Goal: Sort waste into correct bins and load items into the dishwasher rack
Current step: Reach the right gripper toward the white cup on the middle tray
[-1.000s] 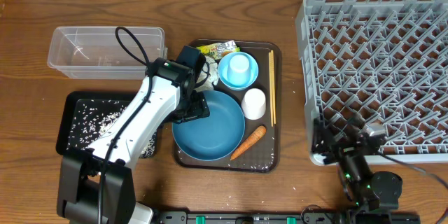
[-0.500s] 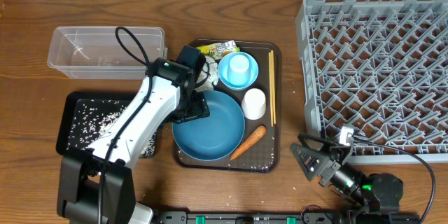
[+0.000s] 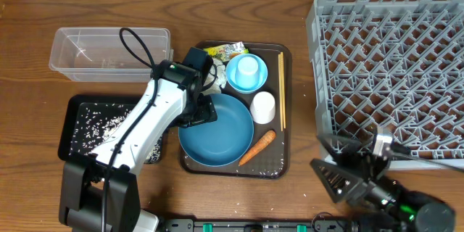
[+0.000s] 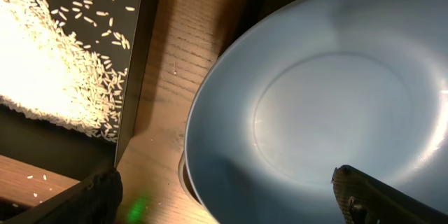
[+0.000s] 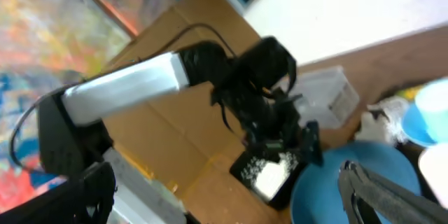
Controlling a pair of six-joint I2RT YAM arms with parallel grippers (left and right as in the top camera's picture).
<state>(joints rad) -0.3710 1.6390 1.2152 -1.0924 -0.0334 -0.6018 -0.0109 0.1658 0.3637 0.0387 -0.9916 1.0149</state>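
A brown wood-grain table [image 3: 29,36] fills the overhead view, with a pale wall strip along its 12 o'clock edge. The blurred right wrist view shows a cardboard-brown panel [image 5: 175,154] and a multicoloured surface [image 5: 42,35] beyond the table.

A large square grey plastic rack [image 3: 391,58] of upright pegs takes the 3 o'clock side. A clear plastic rectangular tub [image 3: 59,56] sits at 10 o'clock. A shallow black rectangular tray [image 3: 72,103] at 8 o'clock holds scattered white rice grains [image 3: 98,125].

A dark brown serving tray [image 3: 287,116] lies in the centre. On it:
- A large dark blue bowl [image 3: 221,141], smooth inside, sits at 7 o'clock.
- A small orange carrot [image 3: 257,147] lies just beside the bowl at 5 o'clock.
- A white cup [image 3: 262,106] stands mid-tray.
- A light blue cup [image 3: 248,67] stands inside a small light blue bowl [image 3: 232,78] at 12 o'clock.
- Thin wooden chopsticks [image 3: 281,90] lie along the 3 o'clock edge.
- A yellow-green printed snack wrapper [image 3: 226,50] lies at 11 o'clock.
- A crumpled white tissue [image 3: 215,80] is partly hidden by the arm.

The white left arm reaches from the table's 7 o'clock edge. The left gripper [image 3: 203,109] hangs over the blue bowl's 10 o'clock rim with its fingers spread wide, grasping nothing. The right gripper [image 3: 335,161], blurred, is at 5 o'clock beside the rack's near corner, splayed and empty.
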